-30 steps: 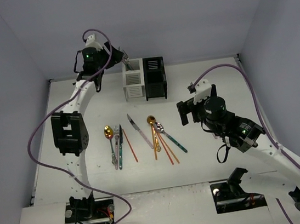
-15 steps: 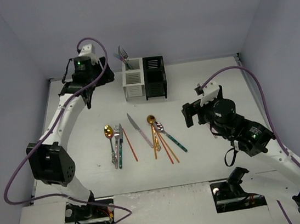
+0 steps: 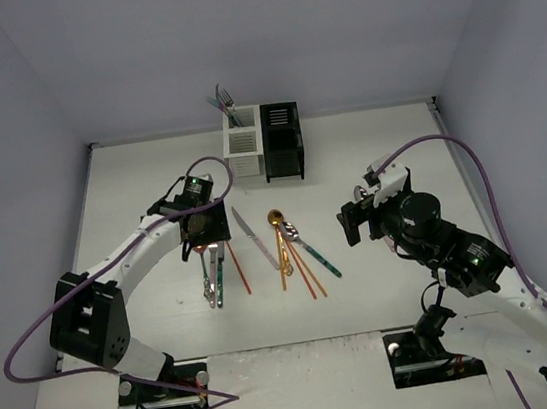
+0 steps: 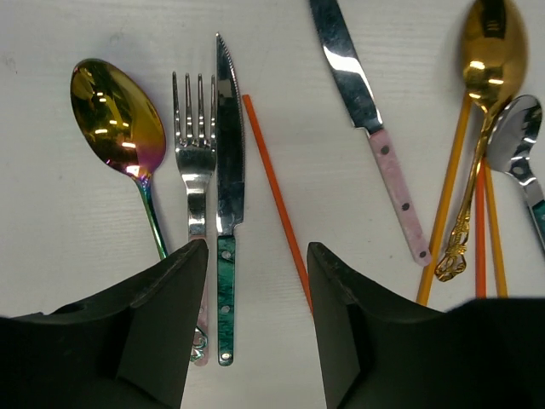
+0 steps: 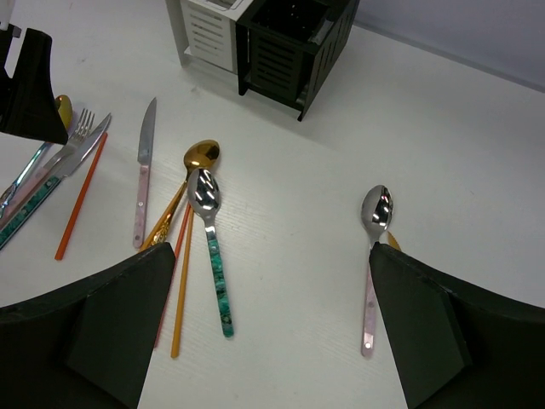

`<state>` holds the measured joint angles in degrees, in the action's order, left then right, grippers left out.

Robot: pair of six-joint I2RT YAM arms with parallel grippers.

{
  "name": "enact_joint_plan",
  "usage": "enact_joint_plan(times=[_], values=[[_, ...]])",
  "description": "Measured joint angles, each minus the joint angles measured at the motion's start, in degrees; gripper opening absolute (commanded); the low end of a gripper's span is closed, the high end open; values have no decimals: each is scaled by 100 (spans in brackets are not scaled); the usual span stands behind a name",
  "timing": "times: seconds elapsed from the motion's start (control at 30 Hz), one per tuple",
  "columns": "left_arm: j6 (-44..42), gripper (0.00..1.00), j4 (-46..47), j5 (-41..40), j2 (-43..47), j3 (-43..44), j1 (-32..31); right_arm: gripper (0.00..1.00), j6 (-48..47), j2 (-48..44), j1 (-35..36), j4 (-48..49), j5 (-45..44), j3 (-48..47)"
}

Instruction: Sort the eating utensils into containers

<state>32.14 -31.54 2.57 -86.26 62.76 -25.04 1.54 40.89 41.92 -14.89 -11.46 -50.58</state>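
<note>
Hanging the left end effector (image 4: 255, 256) over the left-hand group of cutlery on the desk (image 3: 387, 149), released, fingers (image 4: 162, 324) parted and gripping nothing. Finding just beyond the left finger an iridescent gold spoon (image 4: 119, 115), bowl pointing away. Seeing beside it a silver fork (image 4: 196, 149) and a teal-handled knife (image 4: 226, 196) laid side by side, handles running down into the gap between the fingers. Spotting a single orange chopstick (image 4: 277, 196) just right of that knife, slightly slanted. Finding a pink-handled knife (image 4: 366, 111) farther right, apart from the chopstick. Meeting next a crowded bunch: a gold spoon (image 4: 490, 51), a teal-handled spoon (image 4: 519, 141) and several orange chopsticks (image 4: 447, 204), overlapping one another. Seeing at the back of the desk, behind the middle of the spread, a white caddy (image 3: 244, 153) and a black caddy (image 3: 283, 143) touching side by side, white on the left, with two upright utensils (image 3: 226, 100) sticking out of the white one. Finding a pink-handled spoon (image 5: 375, 209) alone, well to the right, with something gold peeking from under it, too small to tell. Hovering the right end effector (image 5: 271, 256) above the desk there, spread wide, released, grasping nothing, with that spoon showing between its fingers, nearer the right one.
</note>
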Motion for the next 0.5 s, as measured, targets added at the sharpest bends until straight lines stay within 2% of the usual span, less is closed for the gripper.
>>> enact_joint_plan(times=[0.27, 0.5], values=[[100, 35, 3, -100, -220, -145, 2, 96, 15, -12, 2, -48, 80, 108], [99, 34, 8, -213, -628, -207, 37, 96, 20, -14, 2, -68, 101, 122]])
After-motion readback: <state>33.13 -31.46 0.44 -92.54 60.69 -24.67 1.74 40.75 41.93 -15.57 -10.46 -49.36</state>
